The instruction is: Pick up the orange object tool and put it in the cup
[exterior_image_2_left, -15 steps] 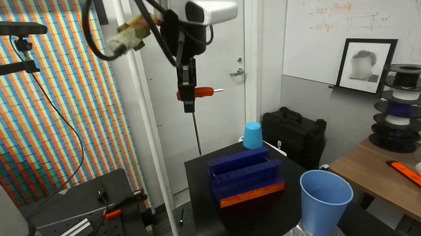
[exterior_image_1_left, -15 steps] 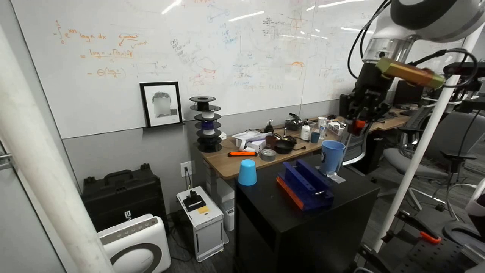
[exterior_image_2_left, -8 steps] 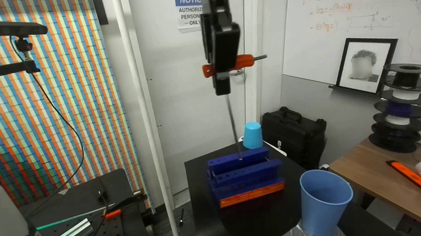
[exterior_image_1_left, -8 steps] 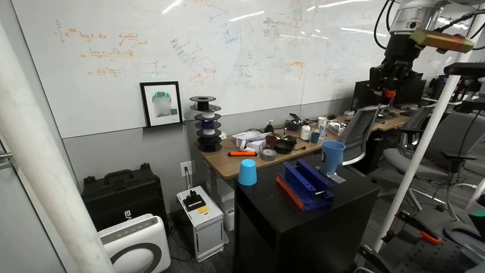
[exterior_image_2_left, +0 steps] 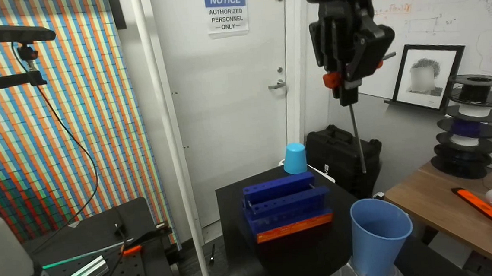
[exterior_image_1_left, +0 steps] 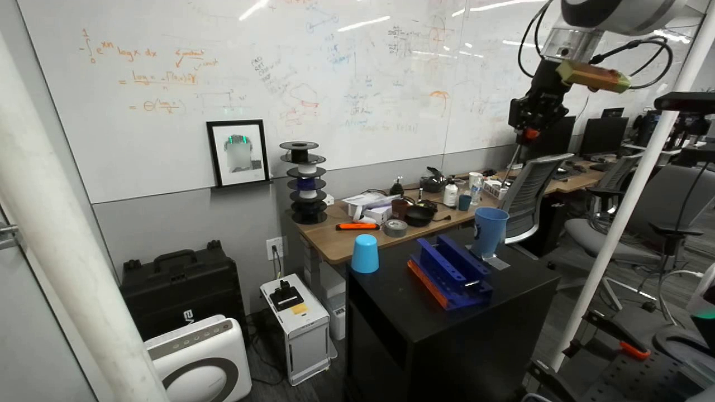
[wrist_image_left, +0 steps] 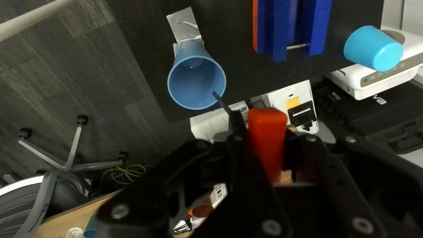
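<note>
The orange tool [wrist_image_left: 267,142] has an orange-red handle and a long thin metal shaft [exterior_image_2_left: 357,139] that points down. My gripper [exterior_image_2_left: 346,91] is shut on its handle, which lies crosswise between the fingers; they hide most of it. The gripper also shows in an exterior view [exterior_image_1_left: 526,134] and the wrist view [wrist_image_left: 266,129]. The cup [exterior_image_2_left: 379,245] is the duller blue one, upright, open and taped down; it also shows in an exterior view [exterior_image_1_left: 489,231] and the wrist view [wrist_image_left: 196,82]. The shaft tip is above the rim in both exterior views and overlaps the opening's edge in the wrist view.
A dark blue tray [exterior_image_2_left: 285,200] with an orange edge lies on the black cabinet [exterior_image_1_left: 391,304]. A brighter blue cup [exterior_image_1_left: 365,254] stands upside down at the cabinet's edge. A cluttered wooden desk [exterior_image_1_left: 335,245] and a white pole [exterior_image_1_left: 609,234] are nearby.
My gripper, still holding the orange tool, has moved toward the upright cup. It has gone right in an exterior view, and the shaft now hangs near the cup instead of near the door.
</note>
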`<act>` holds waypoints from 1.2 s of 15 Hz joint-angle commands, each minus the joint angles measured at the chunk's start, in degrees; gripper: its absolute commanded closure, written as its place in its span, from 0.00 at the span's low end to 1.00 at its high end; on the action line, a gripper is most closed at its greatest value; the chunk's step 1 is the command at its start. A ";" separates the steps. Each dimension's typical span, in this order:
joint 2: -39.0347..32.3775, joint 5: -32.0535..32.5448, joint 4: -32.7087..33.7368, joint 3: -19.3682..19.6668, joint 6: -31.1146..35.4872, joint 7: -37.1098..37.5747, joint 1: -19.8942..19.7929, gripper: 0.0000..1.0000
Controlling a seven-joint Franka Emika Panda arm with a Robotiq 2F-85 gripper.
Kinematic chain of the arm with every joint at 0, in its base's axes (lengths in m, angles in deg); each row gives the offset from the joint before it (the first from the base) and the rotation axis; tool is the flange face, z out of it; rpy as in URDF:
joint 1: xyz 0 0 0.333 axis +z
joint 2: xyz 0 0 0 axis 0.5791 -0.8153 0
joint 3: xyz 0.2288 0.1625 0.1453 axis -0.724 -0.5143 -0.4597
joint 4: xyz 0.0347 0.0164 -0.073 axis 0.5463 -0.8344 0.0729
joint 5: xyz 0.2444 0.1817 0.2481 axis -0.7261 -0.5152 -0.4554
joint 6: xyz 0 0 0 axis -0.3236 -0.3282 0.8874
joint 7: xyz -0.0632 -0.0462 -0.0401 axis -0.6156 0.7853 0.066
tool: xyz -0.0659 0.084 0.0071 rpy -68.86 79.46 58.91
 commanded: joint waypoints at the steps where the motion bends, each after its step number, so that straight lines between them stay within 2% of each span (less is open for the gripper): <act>1: -10.69 -3.69 6.14 0.99 2.68 -2.93 1.32 0.96; 7: -23.03 -6.13 10.74 2.02 1.82 -3.67 -0.71 0.96; 10: -26.62 -6.64 12.11 2.62 0.97 -3.93 -1.74 0.96; 11: -26.90 -7.42 12.55 2.67 0.18 -4.05 -2.05 0.57; 12: -26.11 -8.08 12.67 2.56 -0.88 -4.40 -2.27 0.57; 13: -25.24 -8.96 12.83 2.35 -2.38 -5.30 -2.43 0.50; 18: -11.22 -11.97 8.72 0.66 -14.75 -14.39 -0.42 0.12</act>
